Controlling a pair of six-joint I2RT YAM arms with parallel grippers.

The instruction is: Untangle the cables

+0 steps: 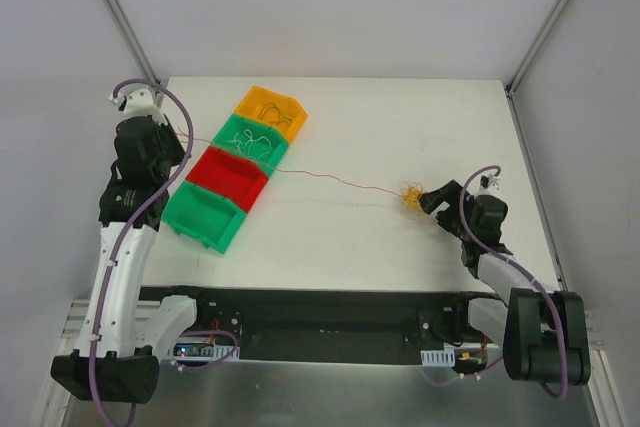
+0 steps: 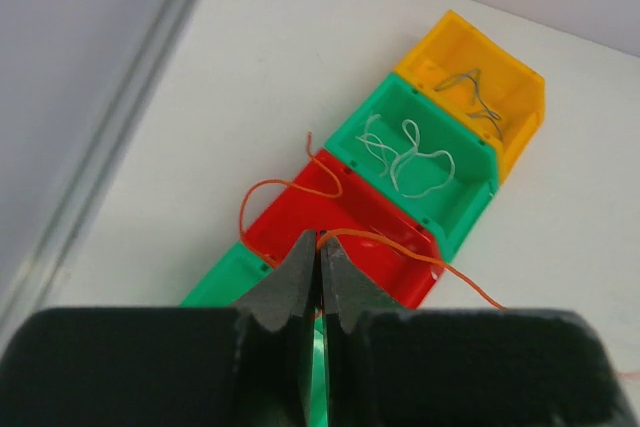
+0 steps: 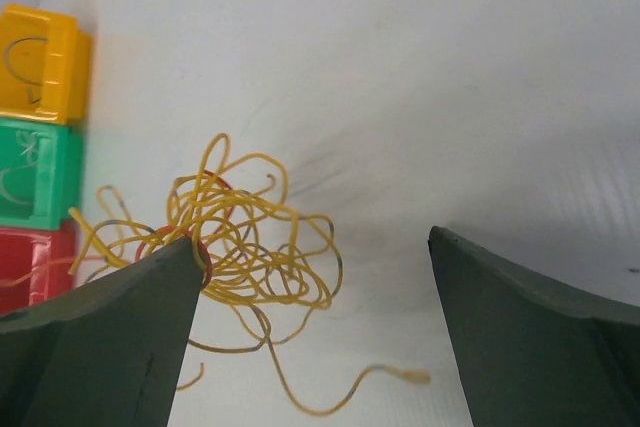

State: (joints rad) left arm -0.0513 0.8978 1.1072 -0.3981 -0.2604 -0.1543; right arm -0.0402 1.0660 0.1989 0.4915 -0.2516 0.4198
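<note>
We see the left gripper (image 2: 318,282) pressed together, pinching a red wire (image 1: 330,180). The wire runs taut across the row of bins (image 1: 225,182) rightward to the cables (image 1: 410,195), a yellow-orange clump on the table (image 1: 400,127), right of centre. The right gripper (image 3: 312,247) is spread wide, with the clump against its left finger (image 3: 110,337).

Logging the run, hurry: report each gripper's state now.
Left gripper: shut on the red wire.
Right gripper: open, holding nothing, beside the yellow wire clump.
</note>
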